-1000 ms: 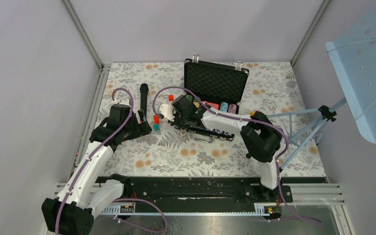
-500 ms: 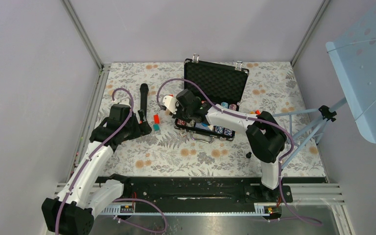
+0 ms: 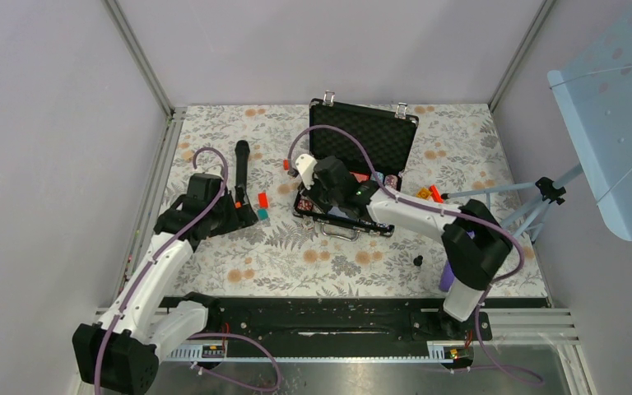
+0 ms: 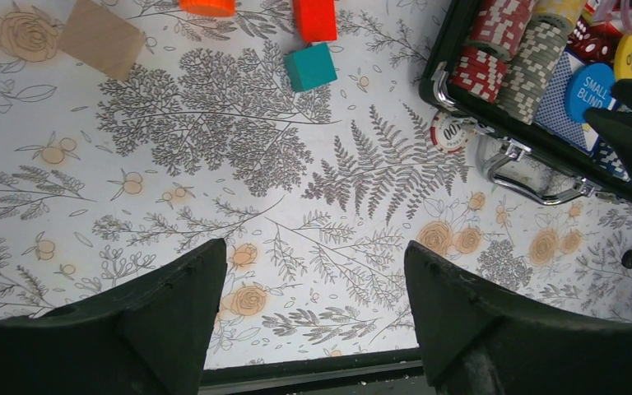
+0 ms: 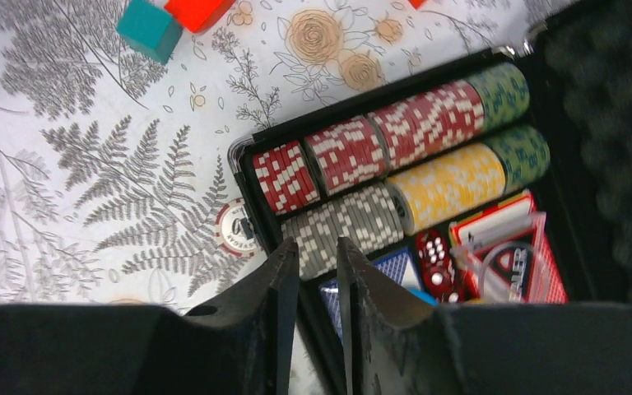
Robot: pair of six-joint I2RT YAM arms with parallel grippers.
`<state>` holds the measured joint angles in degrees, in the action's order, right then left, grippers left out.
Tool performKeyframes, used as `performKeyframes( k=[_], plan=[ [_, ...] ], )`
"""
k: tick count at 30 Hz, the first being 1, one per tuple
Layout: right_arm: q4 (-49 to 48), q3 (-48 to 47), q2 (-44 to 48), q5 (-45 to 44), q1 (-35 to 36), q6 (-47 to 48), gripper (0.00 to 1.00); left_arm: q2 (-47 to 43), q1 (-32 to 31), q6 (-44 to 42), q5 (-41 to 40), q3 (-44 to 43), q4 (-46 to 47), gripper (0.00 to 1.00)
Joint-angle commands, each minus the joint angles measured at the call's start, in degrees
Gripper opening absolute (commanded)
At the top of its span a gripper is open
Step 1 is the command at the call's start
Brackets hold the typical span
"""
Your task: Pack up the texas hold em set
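Just outside the near left corner of the open case [image 3: 362, 140], right against its wall by the latch, one stray chip [image 5: 237, 229] lies flat on the flowered table [image 5: 66, 206]. The right gripper [image 5: 318, 247] hangs over the case's left end, above the grey and red chip rows [image 5: 395, 140], whose long axis runs from the case front back toward the lid. The chip lies a little to that gripper's left, across the wall. Its jaws are nearly together with only a thin slit between, and nothing sits in it. The left gripper [image 4: 313, 247] hovers over bare table with its jaws spread wide and empty, well apart from the chip. I judge the right arm the nearer one for the pick-up.
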<state>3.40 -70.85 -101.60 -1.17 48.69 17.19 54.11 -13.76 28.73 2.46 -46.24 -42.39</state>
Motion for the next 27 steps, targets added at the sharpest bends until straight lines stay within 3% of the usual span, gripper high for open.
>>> performKeyframes(
  k=[1,5,11,19,27],
  plan=[
    [-4.7,4.5,7.4,-2.5,-0.7,-15.1,0.32,0.5,0.2,0.8,3.7,0.5,3.6,0.77],
    [0.4,7.5,10.7,-3.0,-0.8,-24.2,0.33,1.2,-2.7,4.4,4.4,2.0,6.9,0.76],
    [-0.4,15.4,16.7,-2.9,-0.7,-30.3,0.33,6.1,-13.6,11.1,-2.1,2.8,13.8,0.76],
    [0.9,22.7,26.4,-4.1,-0.7,-33.5,0.34,23.5,-23.9,13.7,-14.6,-1.5,22.6,0.76],
    [3.1,29.0,39.9,-5.9,-0.7,-33.1,0.34,38.1,-28.3,12.8,-22.1,-9.4,26.2,0.79]
  ],
)
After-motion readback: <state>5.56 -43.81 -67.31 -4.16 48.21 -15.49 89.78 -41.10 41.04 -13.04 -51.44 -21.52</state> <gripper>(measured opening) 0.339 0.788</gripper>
